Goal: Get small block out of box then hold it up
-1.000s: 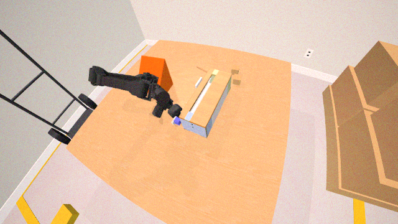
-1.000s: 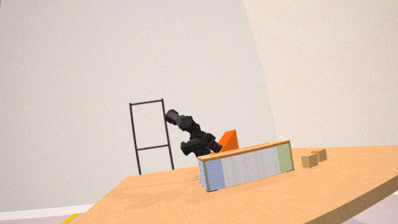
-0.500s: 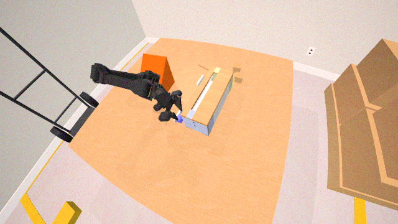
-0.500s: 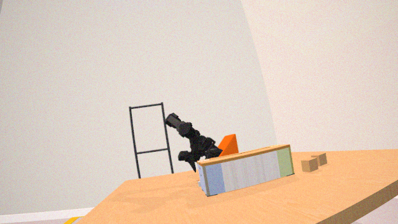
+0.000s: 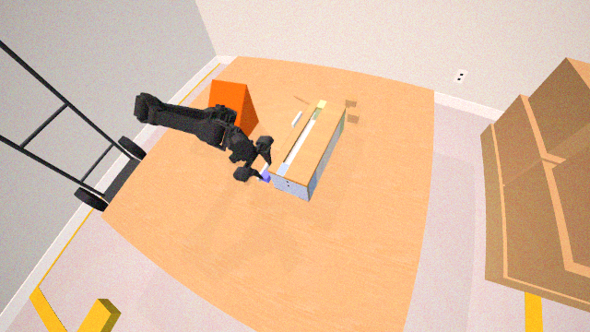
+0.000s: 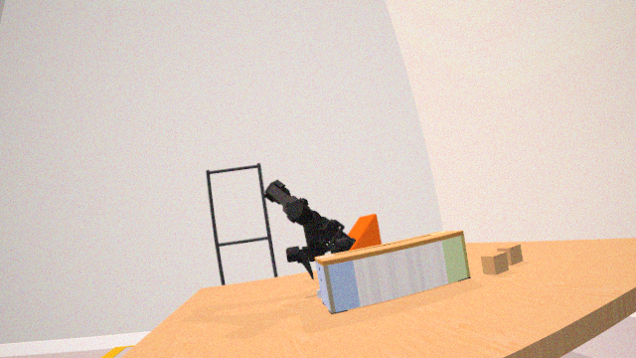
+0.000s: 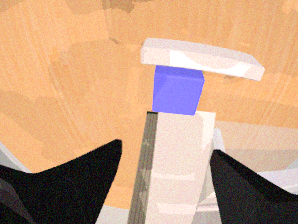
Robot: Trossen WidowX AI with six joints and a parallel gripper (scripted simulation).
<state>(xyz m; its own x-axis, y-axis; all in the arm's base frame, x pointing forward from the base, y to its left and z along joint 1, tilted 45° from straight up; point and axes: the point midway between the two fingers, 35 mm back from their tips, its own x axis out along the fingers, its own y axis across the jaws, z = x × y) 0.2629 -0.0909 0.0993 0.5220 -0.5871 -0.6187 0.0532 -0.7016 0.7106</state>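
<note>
Blue block (image 5: 265, 176) (image 7: 177, 91) already out, at box's (image 5: 289, 185) (image 6: 344, 283) blue end between pale ramp (image 7: 182, 150) and white stop (image 7: 200, 57); jaws (image 5: 265, 169) apart, holding nothing, so pick, lift clear and steady hold remain.

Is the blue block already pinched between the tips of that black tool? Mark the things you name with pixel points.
No, the block (image 5: 265, 176) (image 7: 176, 92) lies beyond the tips of the open tool (image 5: 266, 170) (image 7: 168, 151), against a white strip (image 7: 200, 57).
</note>
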